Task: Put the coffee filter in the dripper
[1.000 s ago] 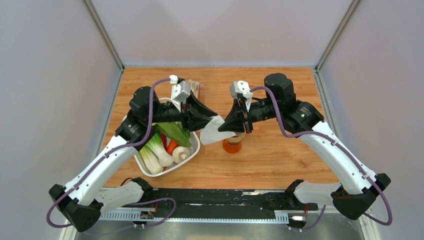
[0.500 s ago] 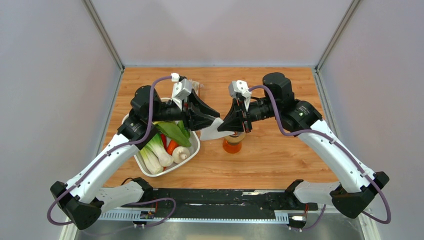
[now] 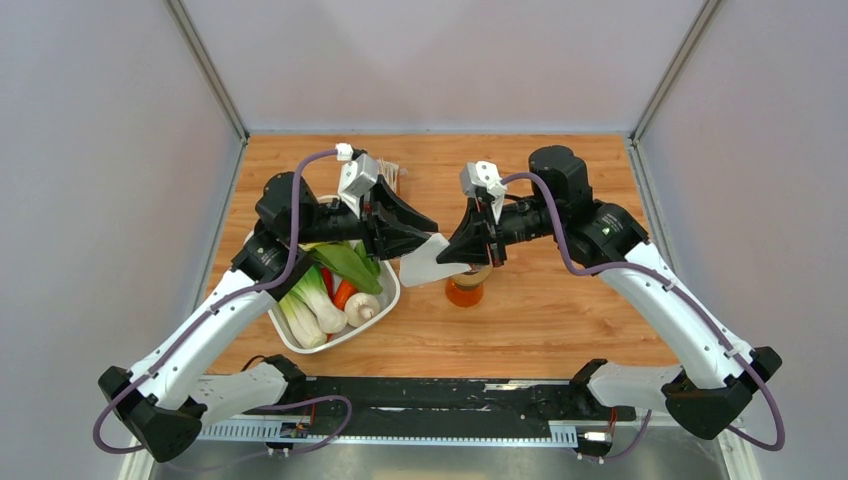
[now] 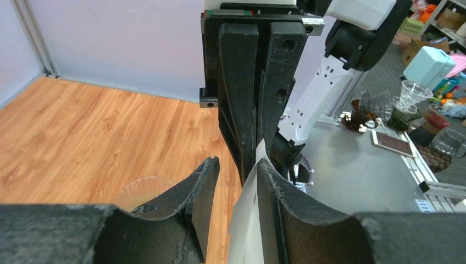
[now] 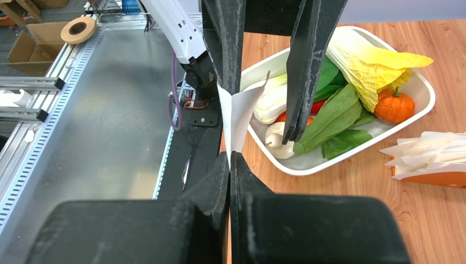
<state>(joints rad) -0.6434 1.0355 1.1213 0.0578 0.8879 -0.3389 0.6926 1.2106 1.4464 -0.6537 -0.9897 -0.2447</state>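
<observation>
On the tabletop [image 3: 540,320], left of centre, tray [image 5: 313,165] with vegetables [image 3: 335,285] in it. Behind the tray, papers [image 3: 390,178]. Just right of the tray, vessel [image 3: 464,293], with dripper [image 3: 476,274] on top. Above the gap between tray and vessel, filter [image 3: 425,265], off the tabletop, between left hand [image 3: 432,238] and right hand [image 3: 447,252], the latter over the dripper.

Bright, boxed-in booth here.
Pale walls [image 3: 430,60] rise behind the right gripper [image 3: 449,255], wood-grain table [image 3: 560,320] lies below it, grey metal bench [image 5: 93,121] stretches out ahead of it.
</observation>
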